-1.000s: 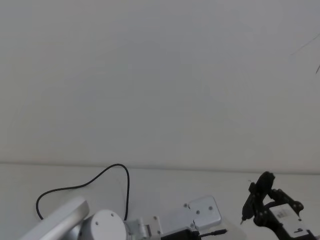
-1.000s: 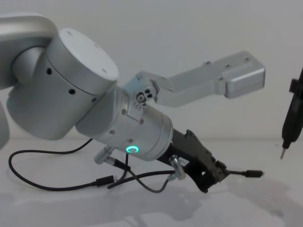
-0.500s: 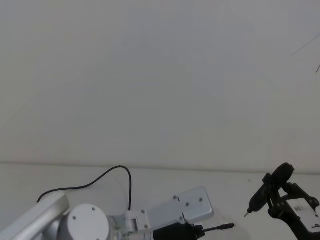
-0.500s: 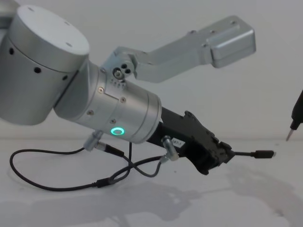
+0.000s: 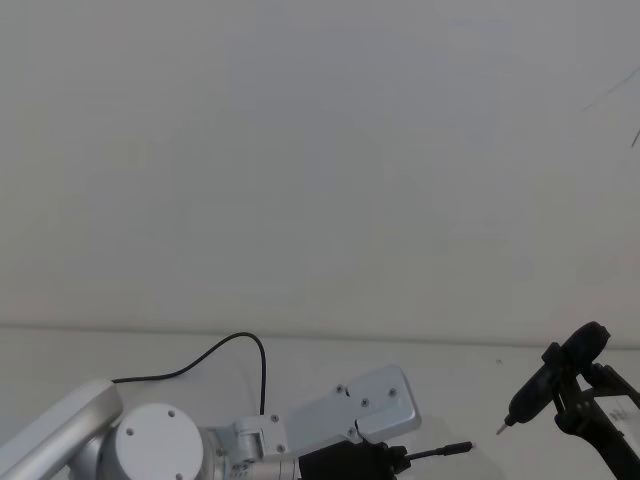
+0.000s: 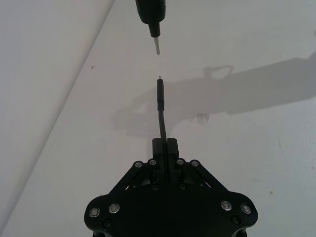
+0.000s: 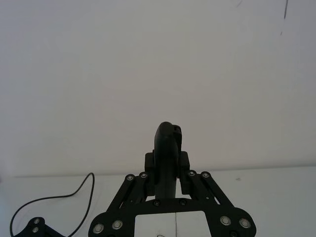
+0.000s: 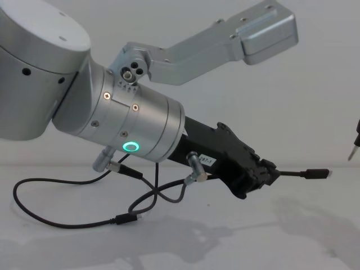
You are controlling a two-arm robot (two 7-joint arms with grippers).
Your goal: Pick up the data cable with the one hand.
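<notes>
My left gripper (image 8: 269,171) hangs low over the white table, shut on the data cable (image 8: 315,174) just behind its slim plug. The plug sticks out past the fingertips (image 6: 170,145), level and clear of the table. The rest of the thin black cable (image 5: 240,340) trails back in a loop on the table to the left (image 8: 34,216). My right gripper (image 5: 580,405) is at the right, shut on a dark pointed tool (image 5: 550,385). The tool's metal tip (image 6: 156,44) points at the plug (image 6: 159,94) with a small gap between them.
A short grey wire (image 8: 169,197) with metal connectors hangs under the left wrist. A second small plug (image 8: 126,219) lies on the table (image 8: 292,242) at the loop's near end. A plain wall rises behind the table's far edge (image 5: 450,343).
The left arm rose and reached further right, carrying the cable plug with it. The right gripper and its tool drew back to the right.
</notes>
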